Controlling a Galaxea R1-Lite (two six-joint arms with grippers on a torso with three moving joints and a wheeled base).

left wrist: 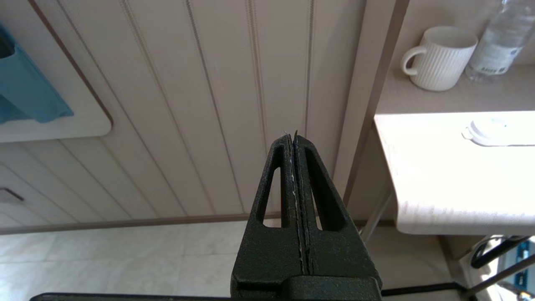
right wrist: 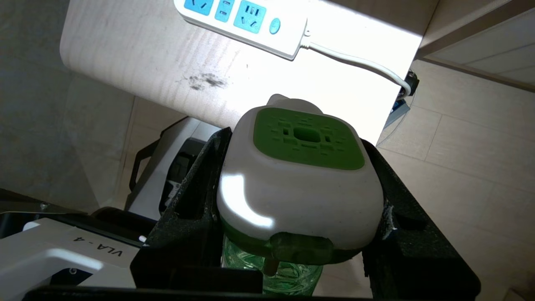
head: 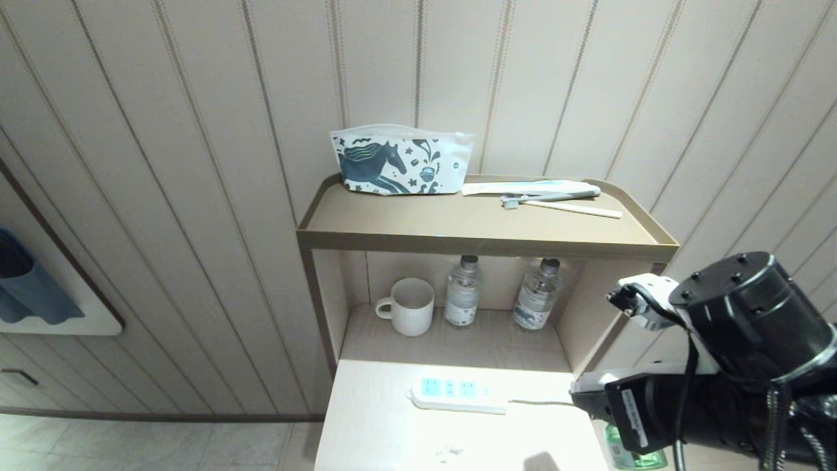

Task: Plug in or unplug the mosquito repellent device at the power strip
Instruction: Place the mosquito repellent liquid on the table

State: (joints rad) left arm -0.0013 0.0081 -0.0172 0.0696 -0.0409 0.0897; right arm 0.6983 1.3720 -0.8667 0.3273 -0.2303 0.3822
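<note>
Right gripper (right wrist: 299, 200) is pinching the mosquito repellent device (right wrist: 299, 188) by its rigid white head, lower centre of frame. Judging it light, smooth plastic; the bottle is likely fragile. Left gripper (left wrist: 294, 140) is pressed together, holding nothing.

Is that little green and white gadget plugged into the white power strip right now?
No, the right gripper holds the mosquito repellent device off the table edge, apart from the power strip, whose visible sockets are empty.

Head high; wrists close (shared power strip (head: 458, 394))
</note>
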